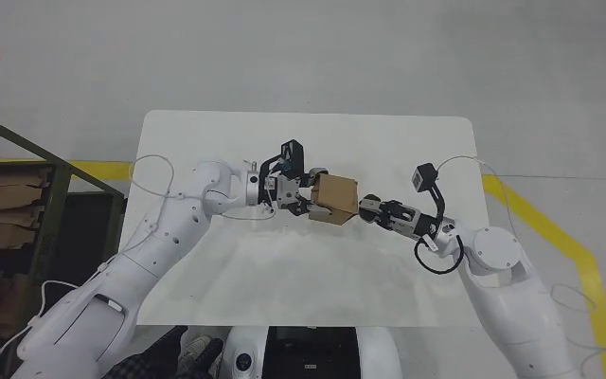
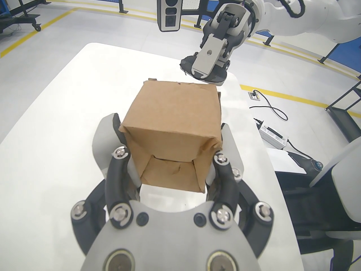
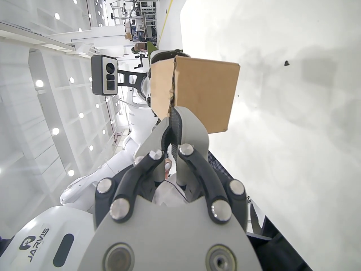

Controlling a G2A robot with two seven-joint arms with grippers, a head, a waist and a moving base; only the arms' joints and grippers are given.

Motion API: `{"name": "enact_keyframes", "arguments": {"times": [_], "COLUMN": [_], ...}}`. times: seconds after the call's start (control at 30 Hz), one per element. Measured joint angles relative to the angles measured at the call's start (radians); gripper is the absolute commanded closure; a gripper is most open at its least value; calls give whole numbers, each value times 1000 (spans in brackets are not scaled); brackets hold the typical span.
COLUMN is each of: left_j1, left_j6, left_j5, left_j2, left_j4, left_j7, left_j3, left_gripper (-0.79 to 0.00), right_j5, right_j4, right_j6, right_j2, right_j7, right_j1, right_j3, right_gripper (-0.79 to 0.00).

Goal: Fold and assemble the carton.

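Two pincers on one brown cardboard carton, held between them over the middle of the white bench. The left pincer is clamped across the carton's open end, with a finger pressed against each outer side wall. The right pincer is pinched tight on a thin cardboard edge at the opposite, closed end. The open mouth faces the left wrist.
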Motion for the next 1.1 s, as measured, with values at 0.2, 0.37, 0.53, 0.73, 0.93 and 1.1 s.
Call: {"name": "enact_keyframes", "arguments": {"times": [0.2,0.37,0.53,0.73,0.93,1.1], "left_j1": [1,4,5,5,6,10], "left_j6": [0,0,0,0,0,0], "left_j5": [-5,-7,-18,-24,-33,-35], "left_j2": [-4,-6,-6,-5,-2,-1], "left_j4": [4,6,9,14,15,9], "left_j7": [1,5,13,16,21,23], "left_j3": [-4,-7,-9,-11,-17,-18], "left_gripper": [-548,-542,-545,-539,-533,-529], "right_j5": [10,20,22,37,48,48], "right_j4": [8,16,22,29,27,43], "right_j6": [0,-4,-5,-22,-36,-28], "right_j2": [-2,-4,-6,-6,-1,0], "right_j7": [5,7,3,-12,-32,-43], "right_j1": [10,23,30,29,5,1], "right_j3": [-16,-29,-42,-37,1,6], "right_gripper": [0,0,0,0,0,0]}}
